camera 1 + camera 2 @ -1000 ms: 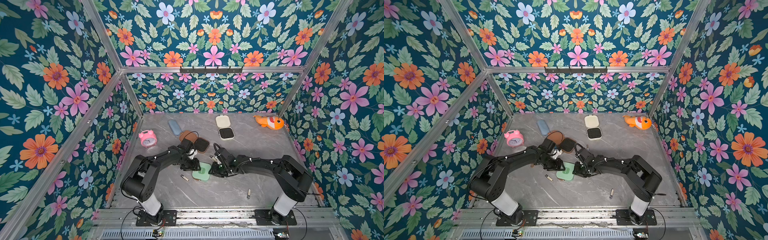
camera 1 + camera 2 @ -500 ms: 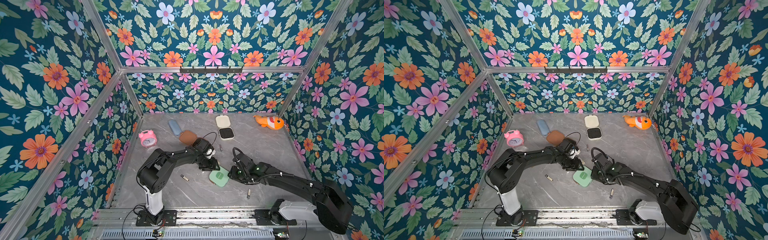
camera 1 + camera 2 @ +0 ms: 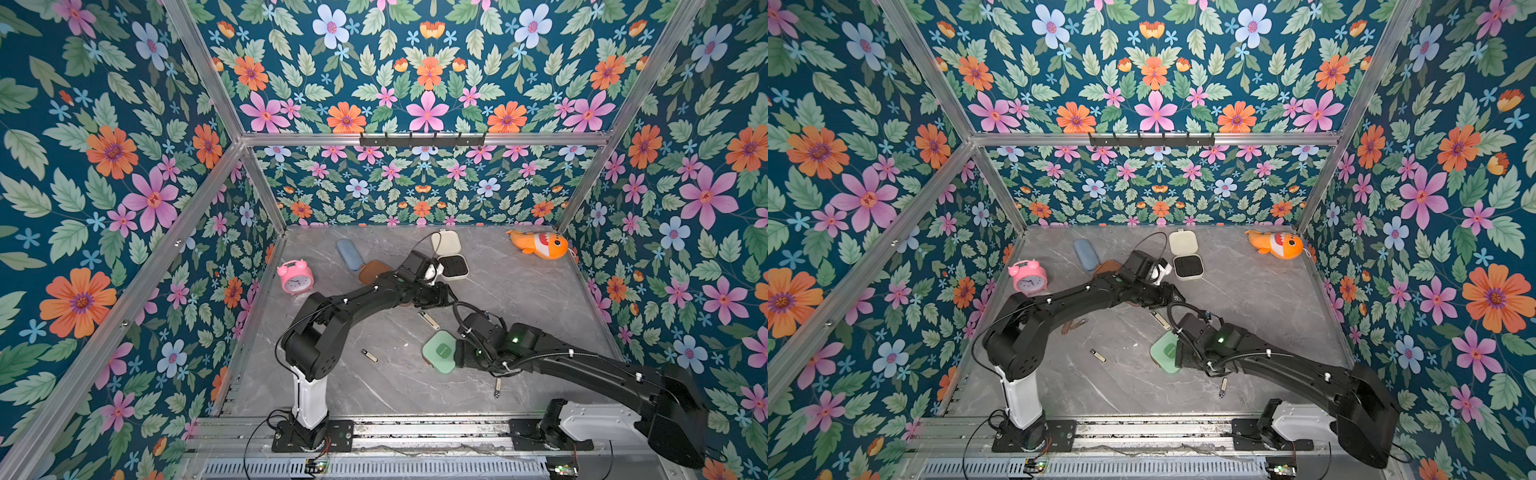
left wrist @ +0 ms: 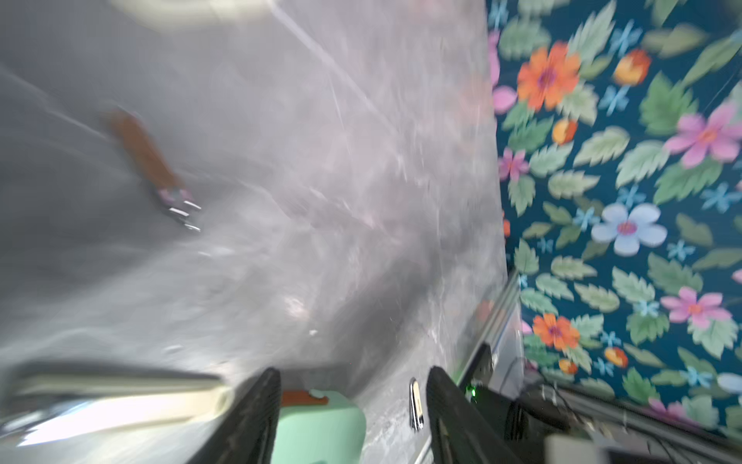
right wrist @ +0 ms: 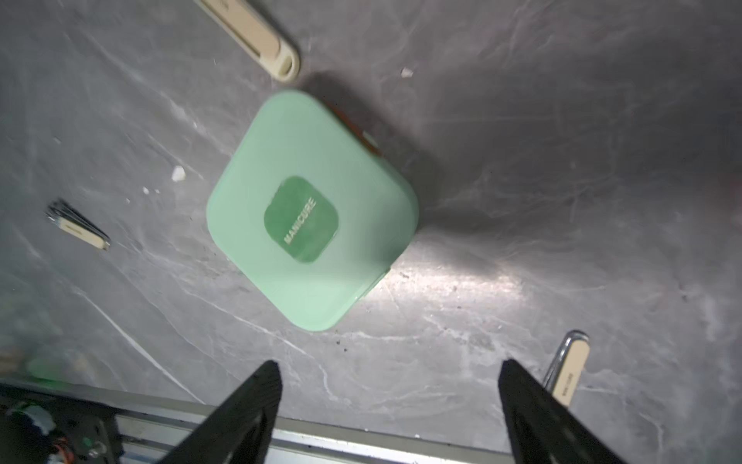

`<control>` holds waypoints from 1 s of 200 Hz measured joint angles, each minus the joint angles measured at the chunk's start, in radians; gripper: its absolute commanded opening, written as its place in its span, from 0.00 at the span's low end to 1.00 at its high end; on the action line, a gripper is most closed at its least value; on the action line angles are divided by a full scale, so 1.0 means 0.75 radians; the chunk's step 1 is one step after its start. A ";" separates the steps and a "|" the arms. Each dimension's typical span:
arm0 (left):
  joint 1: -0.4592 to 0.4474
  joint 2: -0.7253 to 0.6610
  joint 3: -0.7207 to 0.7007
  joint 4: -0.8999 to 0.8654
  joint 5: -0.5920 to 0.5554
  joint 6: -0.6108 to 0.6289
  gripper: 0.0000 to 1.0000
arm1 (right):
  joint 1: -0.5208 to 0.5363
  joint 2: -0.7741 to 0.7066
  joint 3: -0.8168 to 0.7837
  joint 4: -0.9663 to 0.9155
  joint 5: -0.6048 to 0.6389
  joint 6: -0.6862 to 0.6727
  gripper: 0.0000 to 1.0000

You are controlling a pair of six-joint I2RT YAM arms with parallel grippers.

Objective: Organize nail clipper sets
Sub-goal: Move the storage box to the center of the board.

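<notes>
Down on the table (image 5: pixel 562 201), the closed mint green case (image 5: pixel 313 209) lies just beyond the right gripper (image 5: pixel 388 365), its jaws wide apart. Farther back, the left gripper (image 4: pixel 353 371) hovers, jaws parted, empty.

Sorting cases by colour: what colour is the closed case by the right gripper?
Mint green case, darker green label; clearest in the right wrist view.

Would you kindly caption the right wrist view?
Open right end effector beside the closed mint case, a beige clipper near its corner.
</notes>
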 measured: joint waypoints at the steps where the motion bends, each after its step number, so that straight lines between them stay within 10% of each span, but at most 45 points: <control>1: 0.004 -0.005 -0.002 -0.001 -0.003 0.002 0.63 | 0.005 0.005 0.003 -0.002 0.001 0.002 0.93; 102: 0.472 -0.402 -0.330 -0.159 -0.111 0.158 0.66 | 0.120 0.539 0.306 -0.019 0.117 0.128 1.00; 200: 0.599 -0.291 -0.312 -0.172 -0.140 0.231 0.60 | -0.275 0.446 0.075 0.121 0.085 0.004 0.99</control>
